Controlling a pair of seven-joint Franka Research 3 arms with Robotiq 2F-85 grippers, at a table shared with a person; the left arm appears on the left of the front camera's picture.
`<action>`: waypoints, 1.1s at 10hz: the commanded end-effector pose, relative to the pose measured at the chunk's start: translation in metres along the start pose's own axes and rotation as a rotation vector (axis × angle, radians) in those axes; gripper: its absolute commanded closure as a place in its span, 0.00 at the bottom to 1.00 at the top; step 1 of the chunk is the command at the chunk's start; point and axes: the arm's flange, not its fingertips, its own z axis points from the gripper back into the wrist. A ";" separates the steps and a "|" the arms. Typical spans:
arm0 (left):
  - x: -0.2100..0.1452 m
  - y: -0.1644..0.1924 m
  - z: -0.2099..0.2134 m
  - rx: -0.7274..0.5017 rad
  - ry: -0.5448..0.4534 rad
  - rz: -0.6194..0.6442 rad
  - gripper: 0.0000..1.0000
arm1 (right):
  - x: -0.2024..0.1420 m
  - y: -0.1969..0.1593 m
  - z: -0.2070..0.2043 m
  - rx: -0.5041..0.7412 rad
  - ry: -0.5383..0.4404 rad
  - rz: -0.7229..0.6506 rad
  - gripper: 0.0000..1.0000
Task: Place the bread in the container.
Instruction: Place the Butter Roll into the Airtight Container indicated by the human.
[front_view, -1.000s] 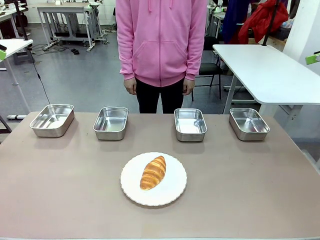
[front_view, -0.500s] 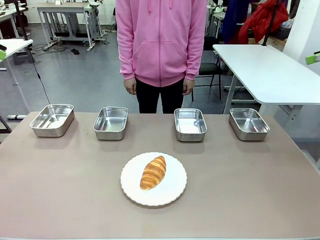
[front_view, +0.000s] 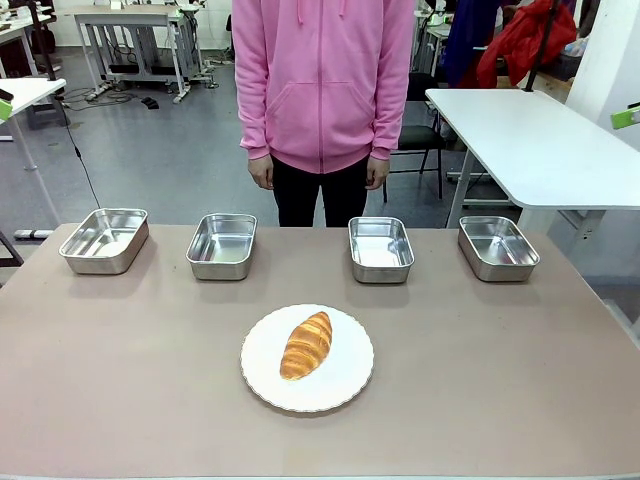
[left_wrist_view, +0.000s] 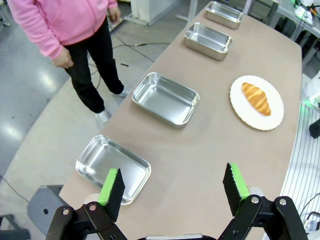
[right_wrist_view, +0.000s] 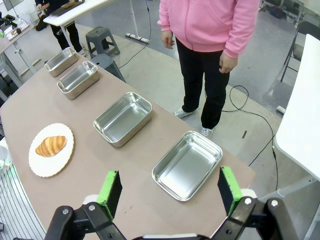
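**Bread on plate, both claws open and empty**

Bread (front_view: 306, 345): one. It was an oblong golden-brown roll, croissant-like, with darker ridges across it and tapered ends. It lay at a slant on the middle of the plate (front_view: 345, 385), at the near middle of the table (front_view: 150, 380), well apart from every pan.

Plate: one, round, white, scallop-edged.

Pans: four, alike, shiny steel rectangles with rounded corners and rolled rims. They stood in a row near the far edge: far-left pan (front_view: 100, 263), mid-left pan (front_view: 218, 271), mid-right pan (front_view: 381, 274), far-right pan (front_view: 495, 272). All four showed bare steel bottoms. Which one was meant for the bread could not be told.

Left claw (left_wrist_view: 172, 172): jaws spread wide, nothing between the green pads (left_wrist_view: 111, 182). It hung high over the table end by the far-left pan.

Right claw (right_wrist_view: 168, 175): jaws likewise wide and gripping nothing. It hung high over the end by the far-right pan.

Person (front_view: 322, 90): one, in a pink hoodie, stood behind the far edge. The two hands (front_view: 261, 172) hung at the sides, clear of the table.
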 end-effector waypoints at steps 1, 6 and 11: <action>0.001 -0.001 0.001 -0.004 -0.008 -0.005 0.00 | 0.002 -0.001 -0.001 0.005 -0.023 0.008 0.00; 0.001 -0.001 0.001 -0.004 -0.008 -0.005 0.00 | 0.002 -0.001 -0.001 0.005 -0.023 0.008 0.00; 0.001 -0.001 0.001 -0.004 -0.008 -0.005 0.00 | 0.002 -0.001 -0.001 0.005 -0.023 0.008 0.00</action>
